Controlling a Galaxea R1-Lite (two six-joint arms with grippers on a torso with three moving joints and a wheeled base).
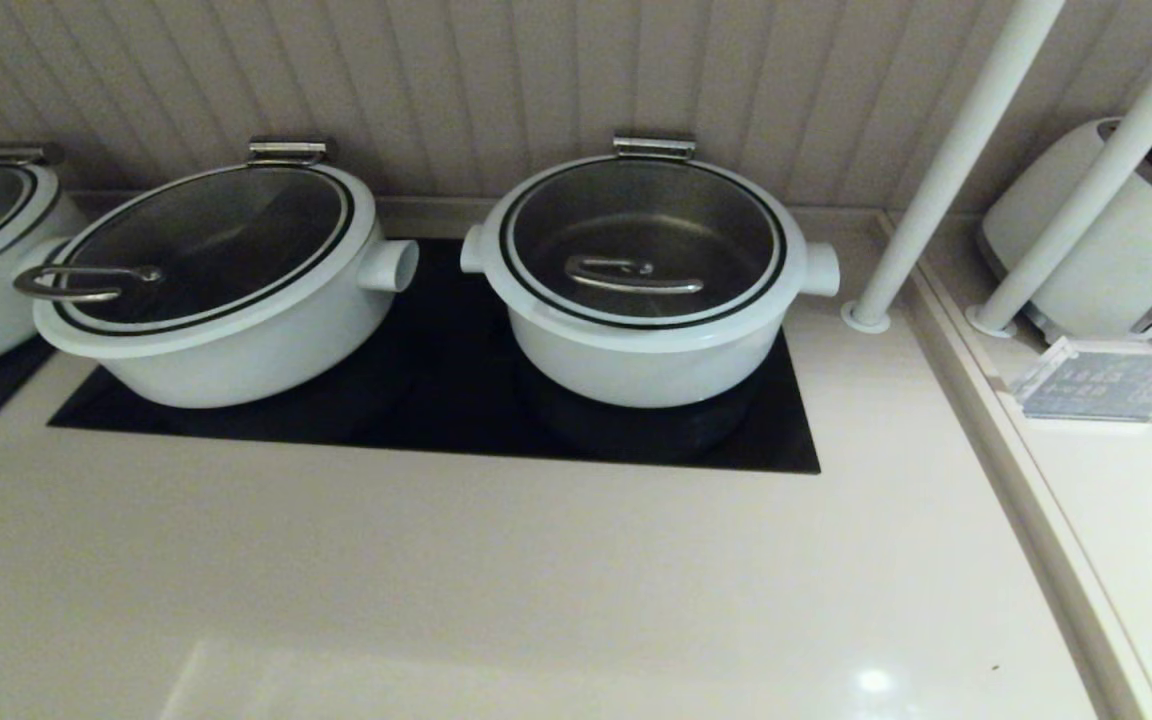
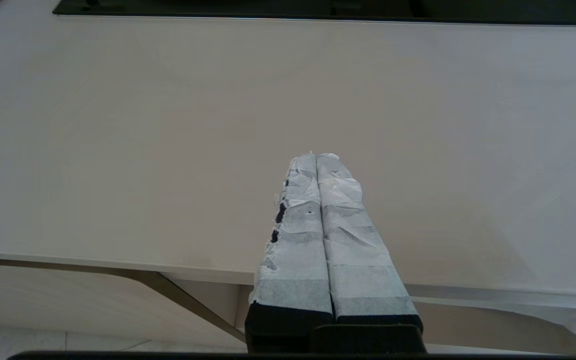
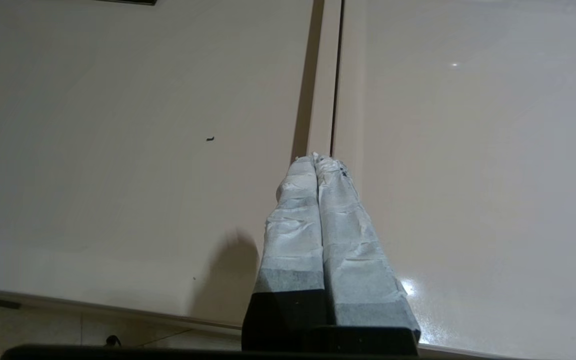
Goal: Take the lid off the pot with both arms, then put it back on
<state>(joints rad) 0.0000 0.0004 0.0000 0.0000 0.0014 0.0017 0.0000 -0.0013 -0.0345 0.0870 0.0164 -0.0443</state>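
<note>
Left to right, head view: a partly cropped pot at the far left edge, then the wider shallow pot (image 1: 226, 300) with a loop-handled lid, then the target pot (image 1: 648, 300) on the black cooktop panel (image 1: 436, 400), then two white poles (image 1: 946, 170) and a toaster (image 1: 1106, 220) on the side counter.

The lid (image 1: 642, 240) sits seated on the pot, flush all round, bar handle (image 1: 631, 274) centred. Nothing lifted yet.

Left hand (image 2: 316, 156): clenched, fingers pressed together, empty, low over the desk (image 2: 168, 125) near its front edge, well short of the cooktop. Right hand (image 3: 315, 158): also clenched and empty, hovering over the desk seam (image 3: 337, 75). Neither arm shows in the head view.

Risks, as I judge them:
- Both hands must open before reaching; arriving clenched just knocks the lid.
- Wrong target: the wider pot sits closer to the left arm.
- The bar handle is short, so two hands crowd it and may collide.
- Uneven lift tilts the glass lid; it slips or chips the rim.
- The rear hinge clip (image 1: 654, 146) may catch the lid on a straight pull.
- On replacement, an off-centre drop leaves it cocked on the rim.
</note>
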